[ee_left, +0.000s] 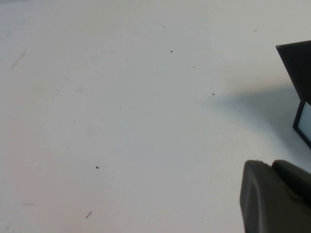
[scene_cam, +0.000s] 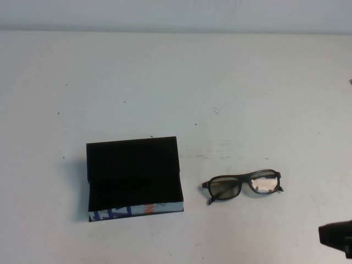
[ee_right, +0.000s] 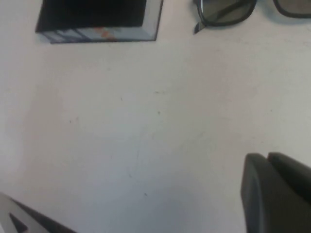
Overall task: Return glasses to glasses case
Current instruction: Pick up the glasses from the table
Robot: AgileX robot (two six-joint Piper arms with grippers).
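Glasses (scene_cam: 242, 185) beside open glasses case (scene_cam: 133, 179); right pincer (scene_cam: 336, 236) near table corner, left pincer (ee_left: 274, 199) beside case.

Right claw (scene_cam: 336, 236) matte black, left claw (ee_left: 277, 199) dark grey, rounded

High view angled down; wrist views perhaps low, sharing glasses case (scene_cam: 133, 179).

Blue and orange print on glasses case (scene_cam: 134, 209) front edge; not legible.
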